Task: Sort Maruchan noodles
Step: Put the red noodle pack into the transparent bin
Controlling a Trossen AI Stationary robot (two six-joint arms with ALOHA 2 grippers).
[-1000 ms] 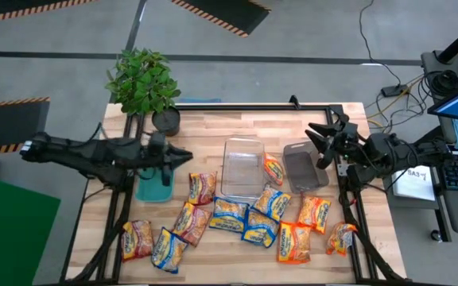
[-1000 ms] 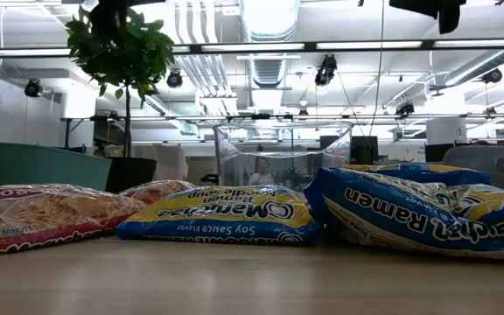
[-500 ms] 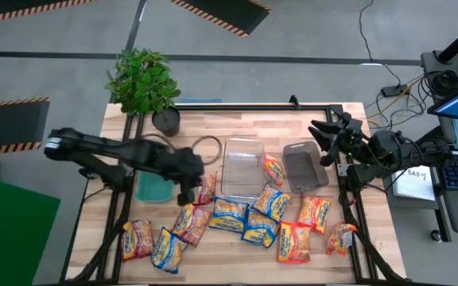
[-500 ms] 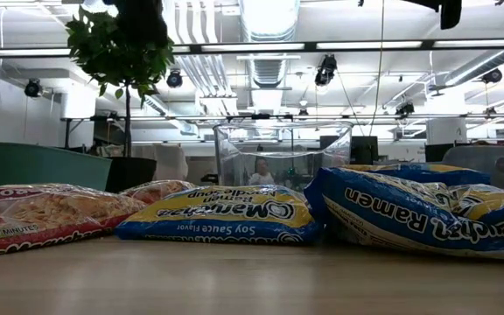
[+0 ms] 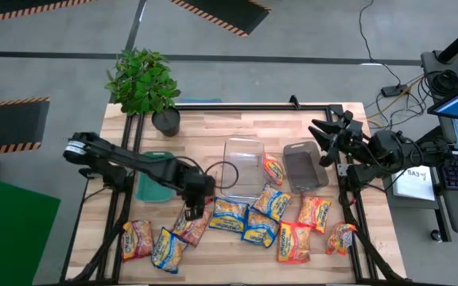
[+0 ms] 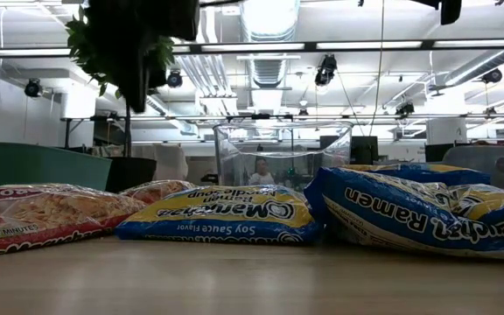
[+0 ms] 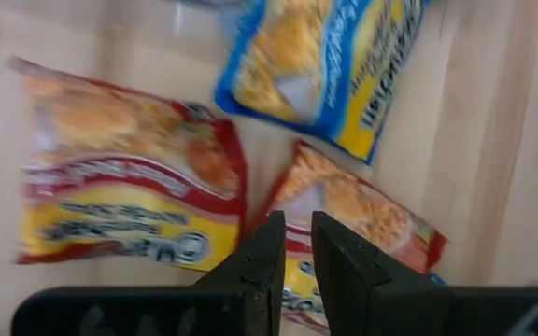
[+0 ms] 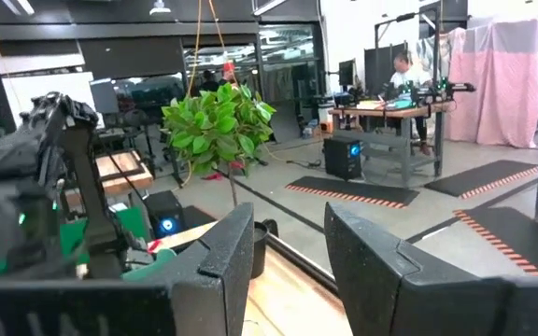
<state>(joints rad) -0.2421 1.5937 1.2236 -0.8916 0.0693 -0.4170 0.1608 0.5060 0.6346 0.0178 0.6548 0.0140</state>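
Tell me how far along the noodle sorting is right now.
Barely begun. The teal bin, clear bin and grey bin show no packets inside, and the Maruchan noodles lie loose across the table. In hand: nothing; the left gripper, nearly shut, hangs over a red-edged packet. The right gripper waits open at the table's right edge. All sorting remains.

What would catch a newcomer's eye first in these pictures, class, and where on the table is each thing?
The scatter of Maruchan noodles along the table's near edge stands out first, yellow packets with blue or red borders. The left pincer hangs over a red-edged packet in the left part of that scatter, fingers nearly together and empty. A potted plant marks the far left corner, and three bins sit mid-table: teal, clear and grey.
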